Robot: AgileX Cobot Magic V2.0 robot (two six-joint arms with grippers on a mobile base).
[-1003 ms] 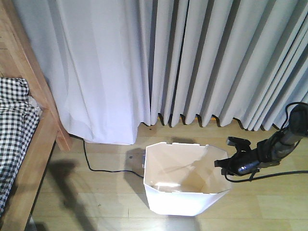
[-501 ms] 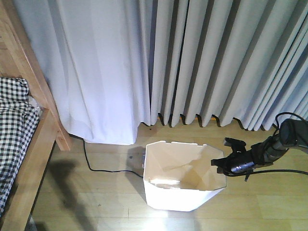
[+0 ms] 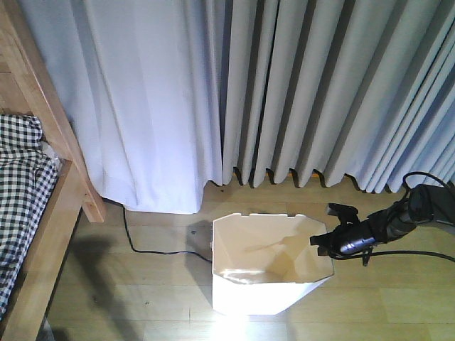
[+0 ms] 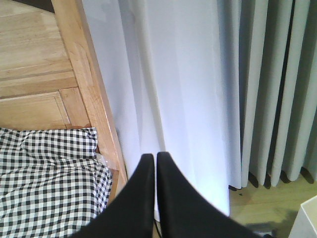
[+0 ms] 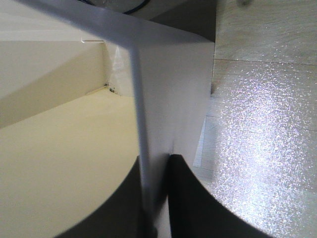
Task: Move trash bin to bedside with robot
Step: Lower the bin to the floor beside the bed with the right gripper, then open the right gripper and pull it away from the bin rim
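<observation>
The right gripper point(image 5: 156, 191) pinches the thin wall of the trash bin point(image 5: 163, 74) at its rim, one black finger inside and one outside; the front view shows this grip at the rim corner nearest the arm point(image 3: 323, 243). The left gripper point(image 4: 154, 161) hangs with its fingers pressed together on nothing. The bin is probably light and empty, but its wall looks thin and smooth, so it may flex or slip; a rim corner is likely the stiffest place to hold. It is white outside, cream inside, lidless, tapering downward. No table shows: the bin stands on the floor point(image 3: 128, 298) near the curtain point(image 3: 284, 85) edge, well apart from the bed frame point(image 3: 43, 234).
</observation>
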